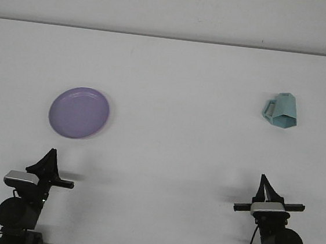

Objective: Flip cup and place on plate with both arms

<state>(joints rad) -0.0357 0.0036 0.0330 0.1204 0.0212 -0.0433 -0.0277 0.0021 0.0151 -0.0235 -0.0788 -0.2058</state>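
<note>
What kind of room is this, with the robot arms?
Probably a robot lab or test bench: a bare white table with just a purple plate, a teal cup, and two arms waiting at the near edge.

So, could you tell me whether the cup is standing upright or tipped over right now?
Tipped over. The cup lies on its side on the table, handle to the left, far from the plate.

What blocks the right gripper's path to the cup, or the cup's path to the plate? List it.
Nothing visible. Bare table lies between the right gripper and the cup, and between the cup and the purple plate.
</note>
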